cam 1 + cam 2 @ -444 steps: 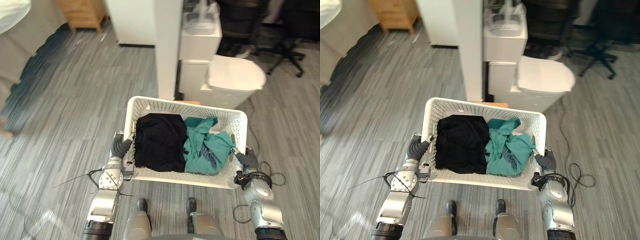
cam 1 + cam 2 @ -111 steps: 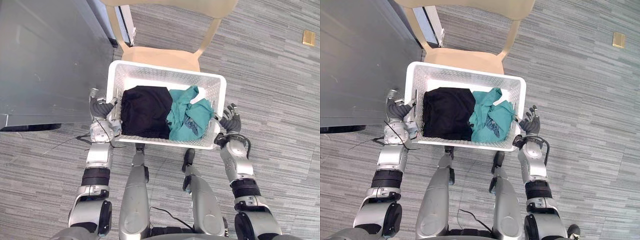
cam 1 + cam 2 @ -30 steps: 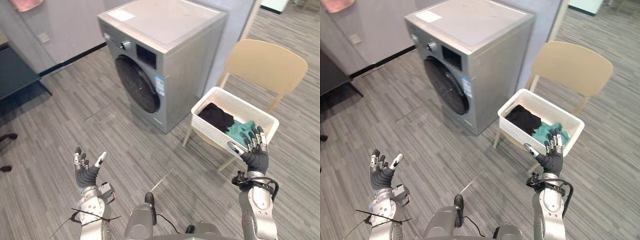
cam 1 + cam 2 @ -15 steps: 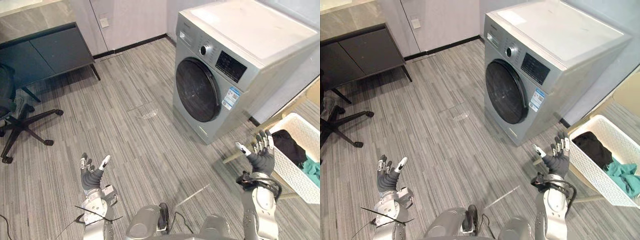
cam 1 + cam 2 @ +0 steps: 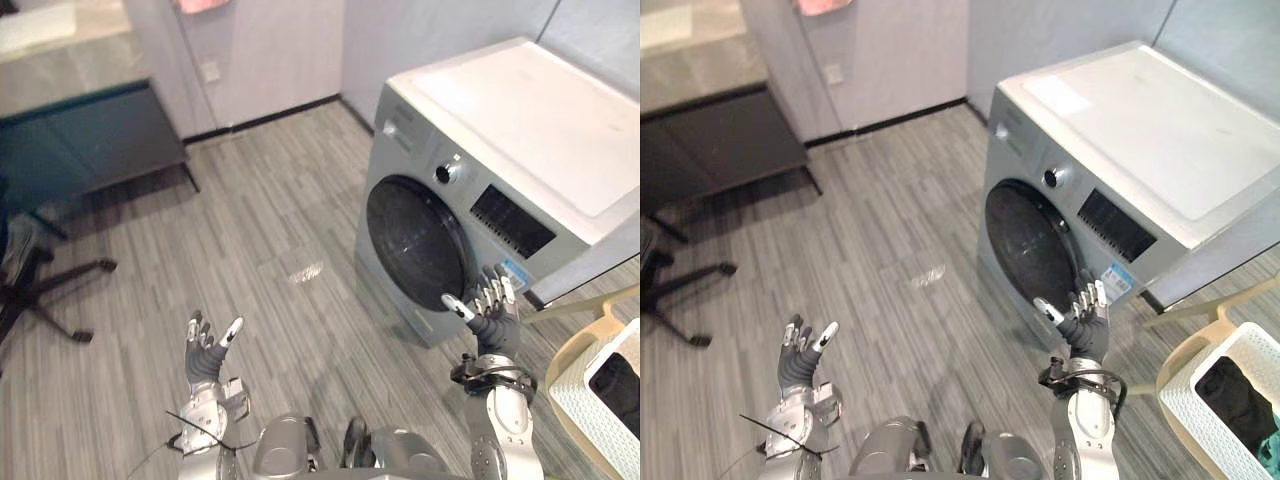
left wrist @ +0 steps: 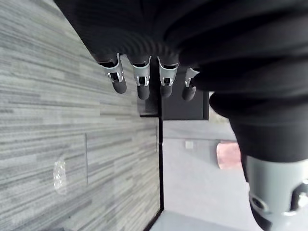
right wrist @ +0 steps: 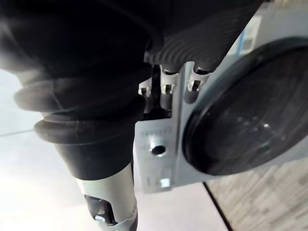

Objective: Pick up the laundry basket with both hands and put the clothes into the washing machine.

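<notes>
The robot is holding both hands up in front of it with nothing in them. The left hand (image 5: 206, 356) is hanging over the bare floor, and the right hand (image 5: 490, 320) is hovering just in front of the washing machine (image 5: 520, 150). On both hands the fingers are sticking out straight and spreading apart, and they are not touching anything. The machine's round door (image 5: 1025, 245) is looking shut, so it probably needs opening before anything goes in. The laundry basket (image 5: 1200, 425) is sitting on a tan chair (image 5: 572, 352), off to the robot's right side and well apart from both hands. The black clothes (image 5: 1237, 392) are lying inside it. The basket is looking like hard white plastic with lots of little holes, so it is probably stiff and light and is not going to bend much. The best place to hold it is likely the rim at the two short ends, one hand on each, so it is not tipping. The clothes are looking soft and floppy and probably not heavy. They are likely going to sag and dangle, so grabbing a big bunch in the middle is probably working best.
</notes>
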